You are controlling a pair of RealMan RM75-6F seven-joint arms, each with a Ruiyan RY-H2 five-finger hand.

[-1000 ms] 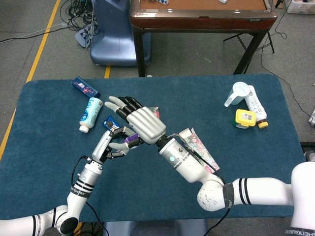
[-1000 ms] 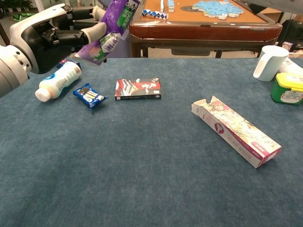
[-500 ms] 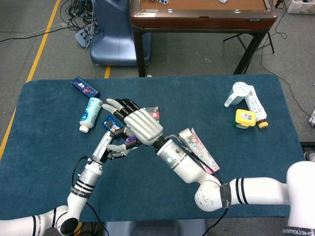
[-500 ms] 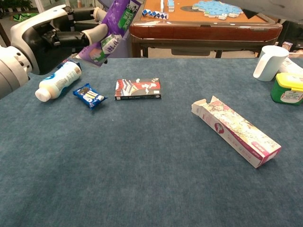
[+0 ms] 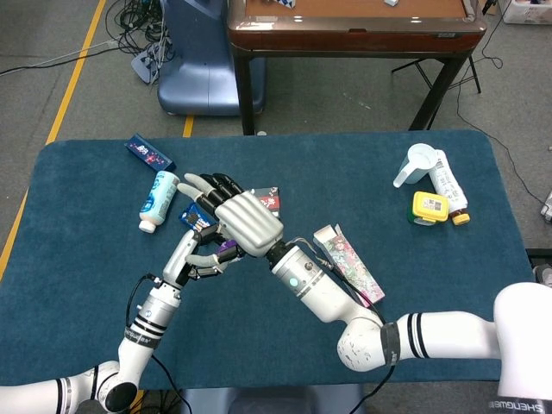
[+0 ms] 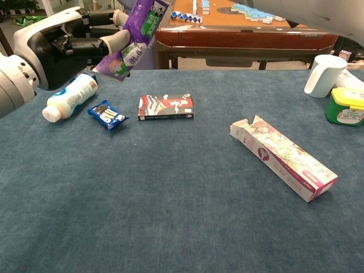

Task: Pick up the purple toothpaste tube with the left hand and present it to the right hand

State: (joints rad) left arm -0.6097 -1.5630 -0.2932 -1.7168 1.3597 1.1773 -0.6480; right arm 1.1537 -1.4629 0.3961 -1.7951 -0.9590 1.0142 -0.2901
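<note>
The purple toothpaste tube (image 6: 133,41) is raised off the table, tilted up and to the right, its top end out of the chest view. My left hand (image 6: 67,38) grips its lower end between thumb and fingers. From the head view, my left hand (image 5: 197,250) sits under my right hand (image 5: 240,216), and only a small piece of the purple tube (image 5: 226,247) shows between them. My right hand lies palm down over the tube with its fingers (image 5: 205,184) stretched out and apart. I cannot tell whether it touches the tube.
On the blue table (image 6: 170,216) lie a white bottle (image 6: 69,98), a blue snack packet (image 6: 107,115), a red-and-black box (image 6: 165,107) and an open pink carton (image 6: 282,156). A white cup (image 6: 324,74) and a yellow-lidded jar (image 6: 345,106) stand at the far right.
My right hand has barely moved and is still over my left hand. The tube stays held, nearly still.
</note>
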